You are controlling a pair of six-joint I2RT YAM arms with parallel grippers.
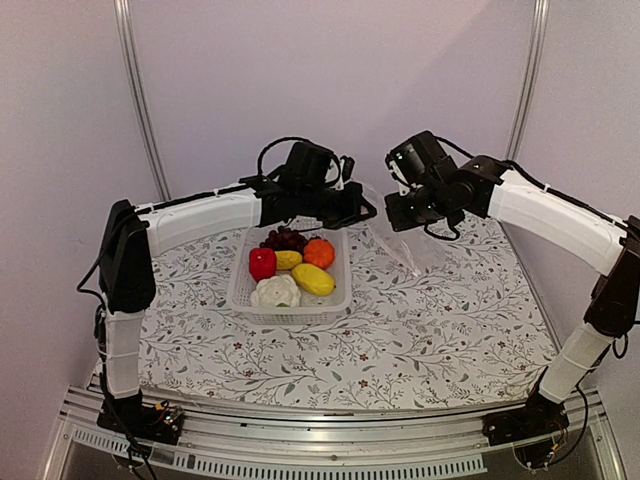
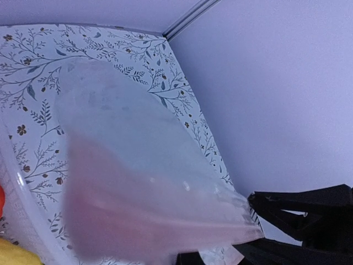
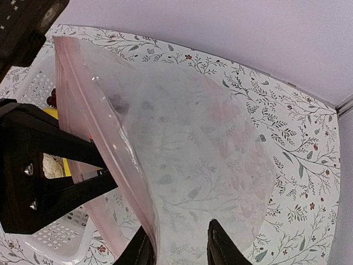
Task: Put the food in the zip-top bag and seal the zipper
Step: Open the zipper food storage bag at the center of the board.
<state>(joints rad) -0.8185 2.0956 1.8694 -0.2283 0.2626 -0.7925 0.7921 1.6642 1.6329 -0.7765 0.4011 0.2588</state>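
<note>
The clear zip-top bag [image 1: 393,238] hangs in the air between my two grippers, right of the basket. Its pinkish zipper edge [image 3: 70,94] runs down to my left gripper [image 1: 352,207], whose jaws close to a point on that edge. My right gripper [image 3: 179,251] has its fingers apart, with the bag's lower edge between them. In the left wrist view the bag [image 2: 138,182] is a close blur and my own jaws are mostly hidden. The food lies in the white basket [image 1: 240,290]: grapes [image 1: 285,238], red pepper [image 1: 262,263], orange fruit [image 1: 319,253], two yellow pieces [image 1: 313,279], cauliflower [image 1: 276,292].
The table carries a floral cloth [image 1: 440,320]. Purple walls with metal corner posts [image 1: 140,100] close in the back and sides. The basket also shows in the right wrist view [image 3: 41,88], behind the left gripper's black fingers [image 3: 66,146].
</note>
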